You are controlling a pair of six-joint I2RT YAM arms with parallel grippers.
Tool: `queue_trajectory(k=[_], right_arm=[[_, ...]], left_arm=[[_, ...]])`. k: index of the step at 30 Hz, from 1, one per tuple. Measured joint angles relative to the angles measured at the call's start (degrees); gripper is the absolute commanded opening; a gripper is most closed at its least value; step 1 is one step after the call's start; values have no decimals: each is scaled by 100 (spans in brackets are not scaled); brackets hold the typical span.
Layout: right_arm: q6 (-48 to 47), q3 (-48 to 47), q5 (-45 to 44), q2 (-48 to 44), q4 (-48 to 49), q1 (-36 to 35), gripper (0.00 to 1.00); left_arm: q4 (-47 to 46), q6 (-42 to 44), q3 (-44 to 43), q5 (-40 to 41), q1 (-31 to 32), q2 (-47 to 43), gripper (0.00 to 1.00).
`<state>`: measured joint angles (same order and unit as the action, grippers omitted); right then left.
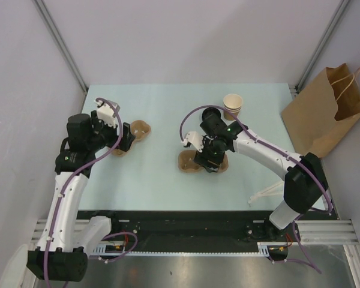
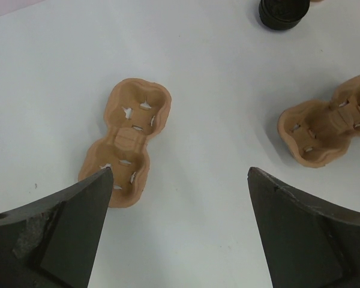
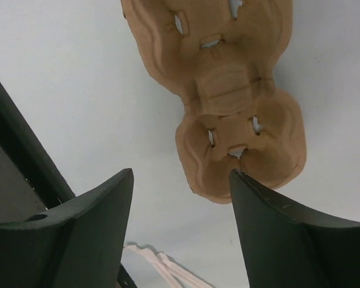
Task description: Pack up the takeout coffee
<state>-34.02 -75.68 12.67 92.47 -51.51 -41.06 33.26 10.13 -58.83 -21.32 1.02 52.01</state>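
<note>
As only overhead shows, cup (image 1: 233, 104) stands.

Pale mint tabletop (image 1: 162, 108) across centre of frame, matte, evenly lit, only soft shadows. Plain grey-lilac wall panels (image 1: 186, 36) behind and to both sides. Slanted metal post (image 1: 60, 42) upper left, second post (image 1: 324, 42) upper right, both ending at far table corners. Black rail (image 1: 186, 225) and aluminium framing (image 1: 330, 228) along lower edge.
</note>
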Motion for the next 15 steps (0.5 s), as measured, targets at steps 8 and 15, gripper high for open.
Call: queue_trajectory(k=[8,15], right_arm=[[249,546,-87,151,459,7,60],[302,693,-201,636,883,9,23]], left_arm=[[-2,109,0,179,203,11,99],[-7,111,0,256,210,13,100]])
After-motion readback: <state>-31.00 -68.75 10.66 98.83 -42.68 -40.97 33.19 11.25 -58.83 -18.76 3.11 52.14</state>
